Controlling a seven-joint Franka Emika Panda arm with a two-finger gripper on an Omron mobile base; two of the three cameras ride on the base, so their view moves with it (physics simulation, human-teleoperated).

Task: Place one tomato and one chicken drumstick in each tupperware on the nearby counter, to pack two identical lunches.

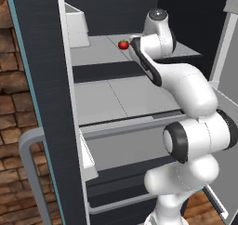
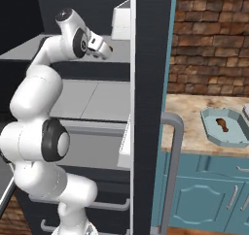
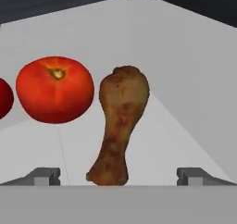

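Hand view looks along a pale grey fridge shelf [image 3: 185, 79], smooth and matt, with a faint seam line running across it. A chicken drumstick [image 3: 118, 126] lies on that shelf, mottled brown and golden, rough-skinned, with a rounded meaty bulb at the far end that narrows to a knobbly bone end at the near one. Left of it and just beside it, not quite touching, sits a tomato [image 3: 54, 89]: glossy red, round and slightly flattened, with a small tan stem scar on top. The red edge of a second tomato [image 3: 4, 98] shows at the far left.

The gripper [image 3: 118, 176] has its jaws spread wide, holding nothing; the two small grey fingertips [image 3: 44, 176] stand well apart, and the narrow bone end of the drumstick lies midway between them, close to the tips, clear of both of them.

From the left base view, the white glossy arm with dark joints reaches into a black fridge, over flat grey shelves, and a small red tomato [image 1: 123, 44] rests on the upper shelf just left of the hand.

In the right base view, to the right of the dark fridge door, a beige marbled stone counter [image 2: 187, 117] tops teal-blue cabinets with slim silver handles, below a brown brick wall. On it sits a tupperware [image 2: 226, 127], a shallow pale blue-grey tray with cut-off corners and a raised rim, and inside it lies a small brown drumstick [image 2: 222, 124]
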